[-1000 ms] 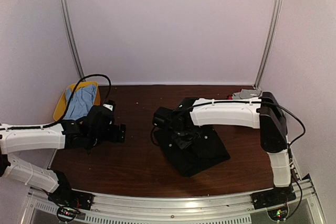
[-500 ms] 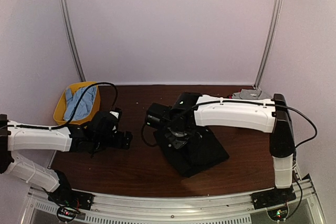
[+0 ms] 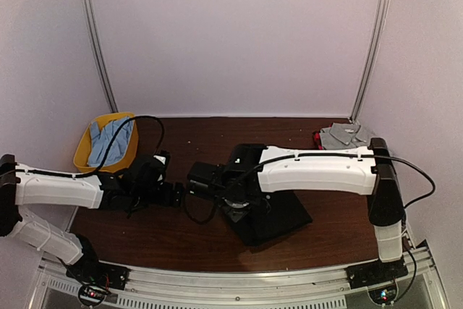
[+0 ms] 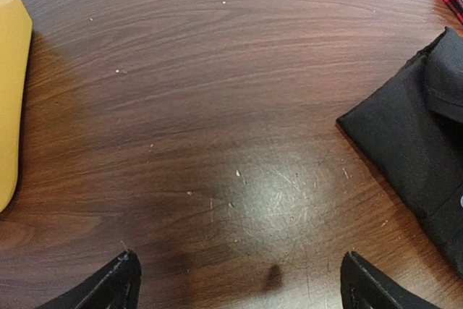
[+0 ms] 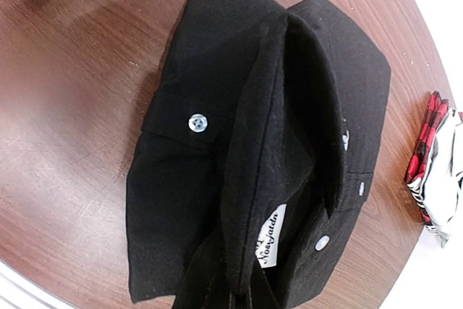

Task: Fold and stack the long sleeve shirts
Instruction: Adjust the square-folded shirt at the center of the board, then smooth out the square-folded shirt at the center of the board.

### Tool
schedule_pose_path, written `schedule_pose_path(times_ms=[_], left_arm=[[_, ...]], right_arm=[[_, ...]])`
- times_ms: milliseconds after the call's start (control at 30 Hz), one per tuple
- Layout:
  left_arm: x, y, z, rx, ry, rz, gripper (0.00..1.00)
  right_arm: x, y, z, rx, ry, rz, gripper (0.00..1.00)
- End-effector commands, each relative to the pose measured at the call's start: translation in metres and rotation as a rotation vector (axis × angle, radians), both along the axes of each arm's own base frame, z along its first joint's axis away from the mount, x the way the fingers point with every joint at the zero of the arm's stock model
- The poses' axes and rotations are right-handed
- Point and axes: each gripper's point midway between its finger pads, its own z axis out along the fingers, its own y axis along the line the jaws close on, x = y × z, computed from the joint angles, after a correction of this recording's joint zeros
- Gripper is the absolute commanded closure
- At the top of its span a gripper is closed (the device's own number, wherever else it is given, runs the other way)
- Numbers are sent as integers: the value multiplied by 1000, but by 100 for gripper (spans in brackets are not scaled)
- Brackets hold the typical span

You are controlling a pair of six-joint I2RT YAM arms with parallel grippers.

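The black shirt, gripped by the clenched right claw, is shown lying just right of the released left claw.

The far half of the table, from 10 to 1 o'clock, is bare wood and free to pass. At 9 o'clock the yellow basket blocks the left corner. At 2 o'clock the grey shirt lies in the right corner. The black shirt takes the place at 5 o'clock, and the right arm stretches above it from 3 o'clock. The wide-open left gripper has bare wood under it, with only a narrow gap to the right arm's wrist.
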Motion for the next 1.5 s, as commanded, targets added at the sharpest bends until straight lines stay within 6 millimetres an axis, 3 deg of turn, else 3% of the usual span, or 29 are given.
schedule_pose_path(times_ms=[0, 333, 433, 567, 633, 733, 900, 1067, 1233, 1333, 1467], left_arm=[[7, -1, 3, -28, -21, 25, 2], [7, 12, 7, -7, -37, 81, 2], [8, 14, 10, -2, -46, 86, 2], [10, 16, 12, 7, -52, 89, 2], [11, 16, 12, 10, -53, 90, 2], [12, 15, 15, 9, -58, 88, 2], [14, 15, 20, 4, -70, 89, 2], [13, 18, 20, 8, -74, 95, 2], [12, 20, 20, 0, -77, 102, 2], [11, 21, 19, 6, -74, 101, 2], [10, 23, 16, 14, -70, 103, 2]], right_arm=[[5, 9, -33, -40, -11, 8, 97], [6, 34, -86, 25, 74, 32, 70], [2, 39, -92, 55, 102, 46, 58], [-3, 45, -81, 118, 120, 62, 41], [-5, 48, -64, 169, 117, 72, 32], [-3, 48, -35, 234, 89, 76, 27], [10, 41, 11, 367, 43, 66, 24], [45, 24, 26, 478, 11, 5, 26], [81, 23, 16, 570, 9, -37, 32], [94, 28, -3, 578, 31, -50, 36], [97, 42, -37, 567, 88, -46, 43]])
